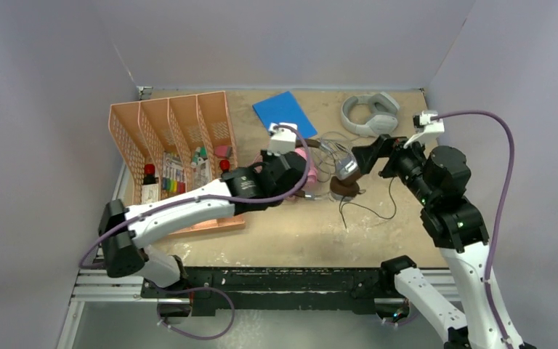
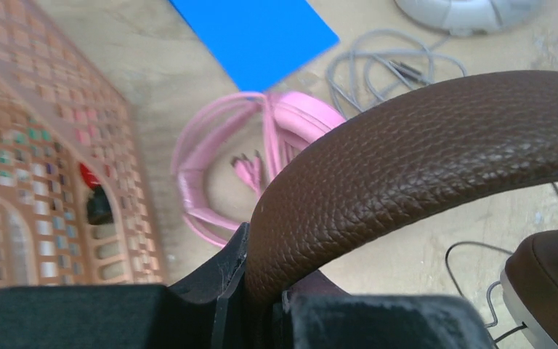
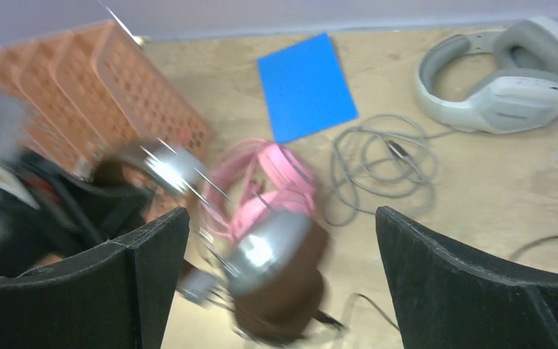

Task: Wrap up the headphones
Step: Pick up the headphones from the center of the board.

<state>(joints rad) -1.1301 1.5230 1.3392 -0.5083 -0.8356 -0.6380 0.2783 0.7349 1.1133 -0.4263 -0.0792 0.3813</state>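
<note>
My left gripper is shut on the brown leather headband of the brown-and-silver headphones, at the middle of the table. One silver-backed ear cup hangs blurred between the wide-apart fingers of my right gripper, which is open and not touching it. A thin black cable trails onto the table. The pink headphones lie beneath my left gripper, with their pink cable bundled. At the back right lie the light-grey headphones, their grey cable in loose loops.
An orange mesh file organiser holding small items stands along the left side. A blue card lies at the back centre. Grey walls close in the table on three sides.
</note>
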